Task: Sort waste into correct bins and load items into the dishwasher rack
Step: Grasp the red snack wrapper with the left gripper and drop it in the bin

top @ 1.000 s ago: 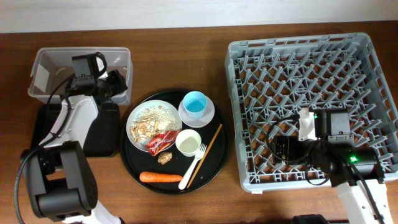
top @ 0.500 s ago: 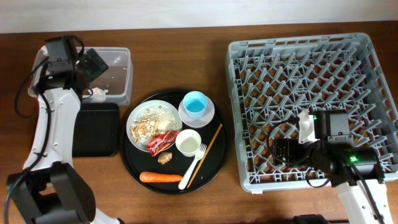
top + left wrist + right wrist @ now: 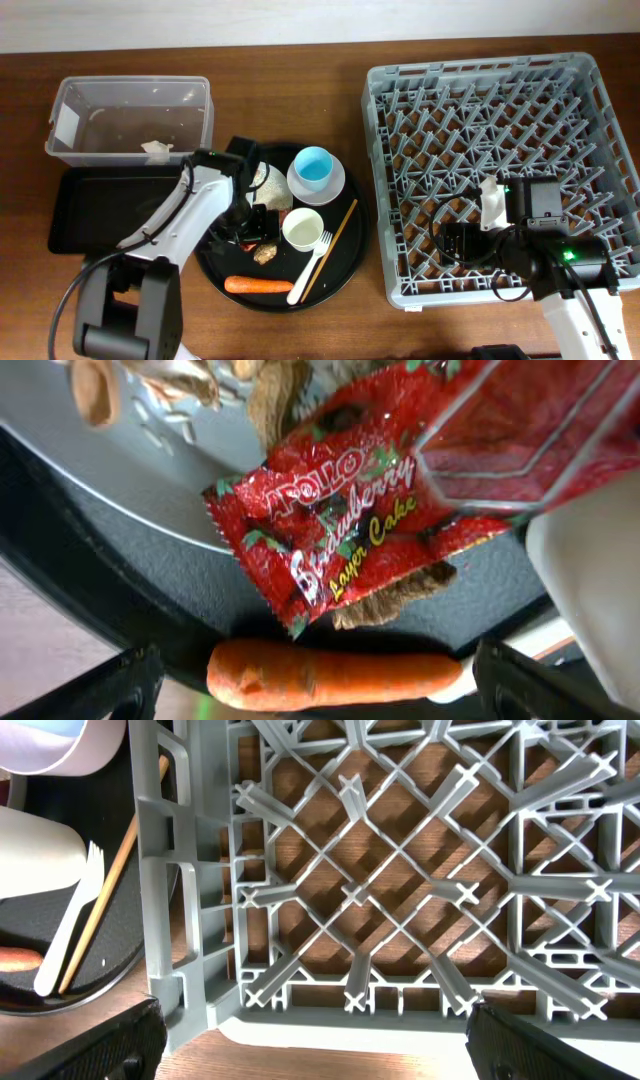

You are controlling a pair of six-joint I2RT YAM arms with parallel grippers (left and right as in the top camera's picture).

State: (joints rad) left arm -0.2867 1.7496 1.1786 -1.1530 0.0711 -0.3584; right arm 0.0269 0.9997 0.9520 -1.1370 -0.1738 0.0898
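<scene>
Looking down the left wrist camera, I see the left gripper (image 3: 320, 685) with its jaws spread wide and nothing held. The red wrapper (image 3: 340, 520) lies just ahead of the jaws and centred between them, half on the white plate (image 3: 110, 470) and half on the round black tray (image 3: 150, 615). The carrot (image 3: 330, 675) lies crosswise in the gap between the fingertips, nearer the camera than the wrapper. A small brown lump (image 3: 400, 600) peeks out from under the wrapper's near edge, and rice and crumbs (image 3: 165, 420) sit on the plate beyond it. The white cup (image 3: 590, 590) stands just to one side of the jaws.

From overhead, the clear tub (image 3: 130, 82) well behind the left jaws holds a crumpled napkin (image 3: 155, 150); the shallow black tray (image 3: 95, 205) lies on the surface touching it. The round tray also carries a blue cup (image 3: 312, 165) on a saucer (image 3: 330, 185), a fork (image 3: 312, 265) and a chopstick (image 3: 335, 245).

The right gripper (image 3: 315, 1050) hangs released over the rack (image 3: 400, 890), close to its near corner.
</scene>
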